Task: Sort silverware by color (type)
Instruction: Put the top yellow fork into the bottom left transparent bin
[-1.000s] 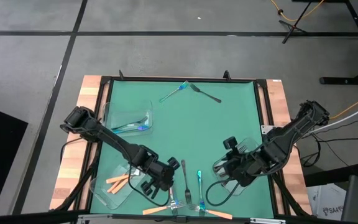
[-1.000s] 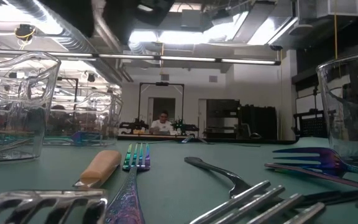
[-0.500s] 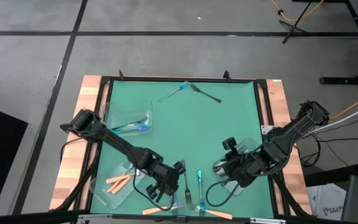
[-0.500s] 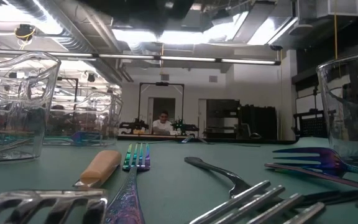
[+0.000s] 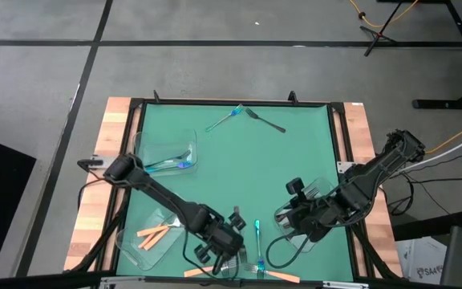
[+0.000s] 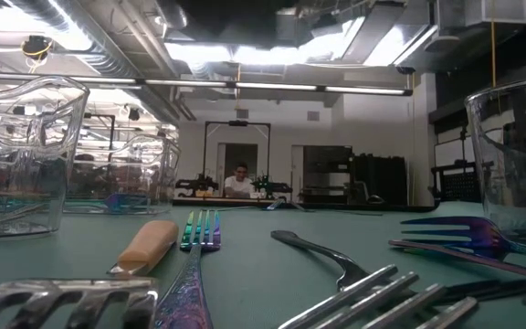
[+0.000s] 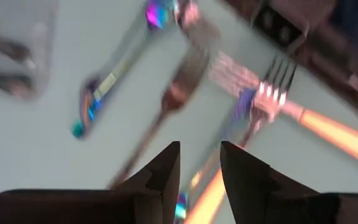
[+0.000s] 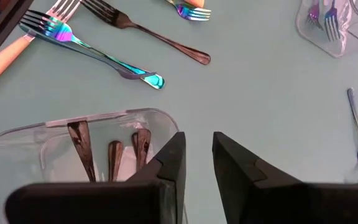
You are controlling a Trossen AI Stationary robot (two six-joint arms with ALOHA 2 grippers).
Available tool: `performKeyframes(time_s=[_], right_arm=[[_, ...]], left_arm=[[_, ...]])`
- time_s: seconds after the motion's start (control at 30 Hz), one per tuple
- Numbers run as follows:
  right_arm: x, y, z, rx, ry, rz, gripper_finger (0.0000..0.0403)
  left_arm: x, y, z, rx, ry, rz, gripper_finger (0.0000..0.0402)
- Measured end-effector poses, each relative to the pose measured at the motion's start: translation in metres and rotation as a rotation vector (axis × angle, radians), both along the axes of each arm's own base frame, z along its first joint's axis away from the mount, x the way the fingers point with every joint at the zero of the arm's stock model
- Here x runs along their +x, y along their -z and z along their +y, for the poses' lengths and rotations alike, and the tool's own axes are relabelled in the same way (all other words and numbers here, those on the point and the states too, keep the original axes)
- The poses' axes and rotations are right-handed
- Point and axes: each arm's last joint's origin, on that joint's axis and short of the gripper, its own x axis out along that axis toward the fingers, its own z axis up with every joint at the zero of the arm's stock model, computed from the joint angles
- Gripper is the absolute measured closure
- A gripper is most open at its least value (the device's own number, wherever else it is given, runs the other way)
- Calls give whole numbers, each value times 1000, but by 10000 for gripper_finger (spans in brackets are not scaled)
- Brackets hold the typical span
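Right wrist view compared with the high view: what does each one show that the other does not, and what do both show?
Only the right wrist view: three dark handles lying in the clear tray under the right gripper. Only the high view: the left gripper over the loose forks near the robot's edge of the mat, and the orange forks in their own tray. Both: the blue fork lying on the mat, and the tray with blue forks.
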Motion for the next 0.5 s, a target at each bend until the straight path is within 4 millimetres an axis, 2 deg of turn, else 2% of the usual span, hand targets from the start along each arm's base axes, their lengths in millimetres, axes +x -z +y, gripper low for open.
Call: performKeyframes(time_s=[0.27, 0.5], right_arm=[[0, 0, 0, 4, -4, 7, 333], [0, 0, 0, 5, -4, 5, 333]], left_arm=[[-8, 30, 3, 94, 18, 192, 294], [-3, 50, 1, 140, 136, 201, 294]])
